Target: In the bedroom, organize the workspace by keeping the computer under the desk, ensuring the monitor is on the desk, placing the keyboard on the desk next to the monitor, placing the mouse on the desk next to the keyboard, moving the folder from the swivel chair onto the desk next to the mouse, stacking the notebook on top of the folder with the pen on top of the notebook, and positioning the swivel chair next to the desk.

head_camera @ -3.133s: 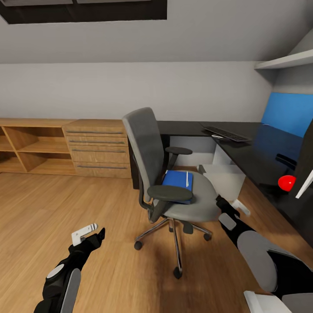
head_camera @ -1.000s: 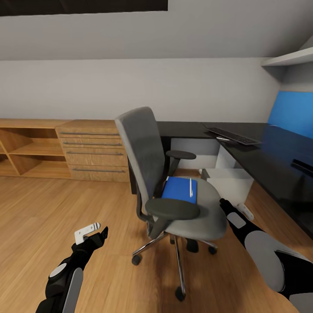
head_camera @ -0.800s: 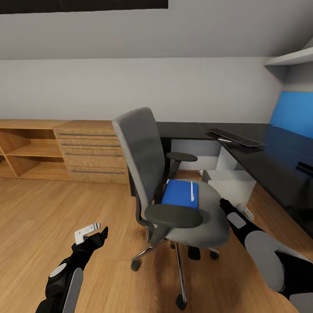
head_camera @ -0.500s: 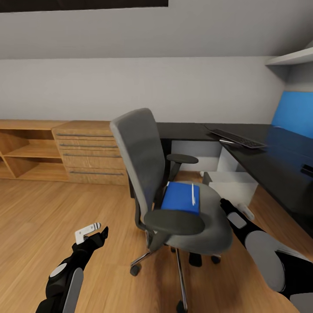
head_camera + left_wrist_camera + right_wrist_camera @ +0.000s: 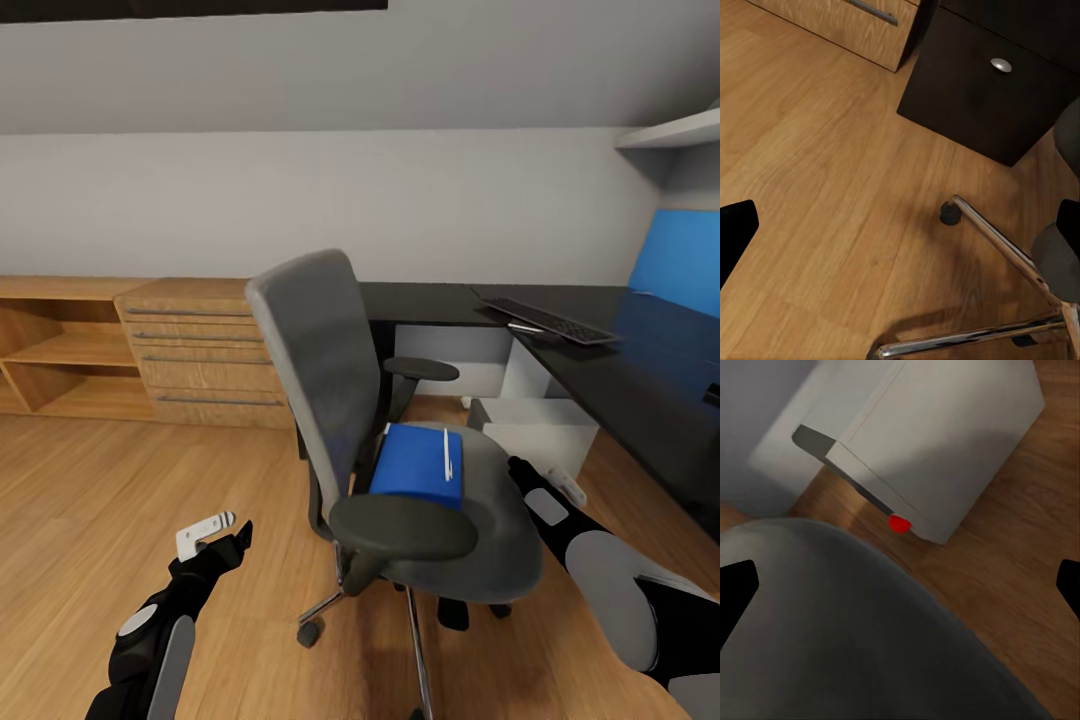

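Bench (image 5: pixel 620 375): long, black, along the right wall, keyboard (image 5: pixel 545 320) on it. Swivel chair (image 5: pixel 400 450): close ahead on casters; liable to roll or spin if nudged. Computer (image 5: pixel 535 425): under the bench. Folder (image 5: pixel 420 462): flat on the seat, pen (image 5: pixel 447 455) on top; liable to slide off. Right pincer (image 5: pixel 545 487): beside the seat edge, spread wide, empty. Left pincer (image 5: pixel 215 533): over the floor, likewise open.
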`<state>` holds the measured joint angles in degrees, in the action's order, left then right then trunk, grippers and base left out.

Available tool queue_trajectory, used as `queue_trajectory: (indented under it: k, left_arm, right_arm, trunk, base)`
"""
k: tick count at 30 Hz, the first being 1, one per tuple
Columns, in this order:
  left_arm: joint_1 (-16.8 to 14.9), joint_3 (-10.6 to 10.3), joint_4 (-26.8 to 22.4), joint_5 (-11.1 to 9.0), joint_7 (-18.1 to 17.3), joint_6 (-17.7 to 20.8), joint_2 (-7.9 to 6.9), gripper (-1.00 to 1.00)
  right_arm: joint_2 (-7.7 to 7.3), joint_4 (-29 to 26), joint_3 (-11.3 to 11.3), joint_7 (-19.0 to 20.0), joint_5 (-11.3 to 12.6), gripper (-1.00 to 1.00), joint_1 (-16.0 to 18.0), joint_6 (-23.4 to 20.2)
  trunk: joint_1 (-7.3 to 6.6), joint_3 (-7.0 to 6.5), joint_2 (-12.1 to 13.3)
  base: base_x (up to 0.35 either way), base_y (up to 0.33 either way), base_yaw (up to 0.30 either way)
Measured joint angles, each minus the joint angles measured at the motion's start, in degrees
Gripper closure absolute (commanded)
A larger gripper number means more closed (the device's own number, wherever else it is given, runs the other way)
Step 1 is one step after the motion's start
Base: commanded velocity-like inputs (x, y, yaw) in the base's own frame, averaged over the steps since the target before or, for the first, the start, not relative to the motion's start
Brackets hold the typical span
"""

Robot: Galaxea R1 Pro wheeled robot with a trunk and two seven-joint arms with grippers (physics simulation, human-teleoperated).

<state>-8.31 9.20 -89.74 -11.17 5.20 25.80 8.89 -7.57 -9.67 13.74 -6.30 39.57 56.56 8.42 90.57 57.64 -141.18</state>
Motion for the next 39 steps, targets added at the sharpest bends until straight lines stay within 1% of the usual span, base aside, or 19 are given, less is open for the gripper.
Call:
queue_trajectory:
  k: [3, 20, 22, 37, 39]
  left_arm:
    - [0.0, -0.1, 0.0, 0.0, 0.1, 0.0, 0.04, -1.00]
    - [0.0, 0.0, 0.0, 0.0, 0.1, 0.0, -0.04, -1.00]
    - [0.0, 0.0, 0.0, 0.0, 0.1, 0.0, -0.05, -1.00]
    - [0.0, 0.0, 0.1, 0.0, -0.2, 0.0, -0.05, -1.00]
    - [0.0, -0.2, 0.1, 0.0, -0.3, -0.1, -0.05, -1.00]
  right_arm:
    - [-0.05, 0.0, 0.0, 0.0, 0.0, -1.00, 0.0, 0.0]
    - [0.00, 0.0, 0.0, 0.0, 0.0, -1.00, 0.0, 0.0]
    - [-0.02, -0.1, -0.4, 0.0, -0.4, -1.00, 0.0, 0.1]
    - [-0.01, -0.1, -0.6, 0.0, -0.5, -1.00, 0.1, 0.1]
    - [-0.02, -0.1, -0.6, 0.0, -0.5, -1.00, 0.1, 0.1]
  trunk:
    - [0.66, 0.54, -1.2]
    - [0.66, 0.54, -1.2]
    - [0.66, 0.54, -1.2]
    - [0.65, 0.54, -1.2]
    - [0.65, 0.54, -1.2]
  base:
    - [0.000, 0.000, 0.000]
    - [0.000, 0.000, 0.012]
    - [0.000, 0.000, 0.167]
    - [0.000, 0.000, 0.266]
    - [0.000, 0.000, 0.276]
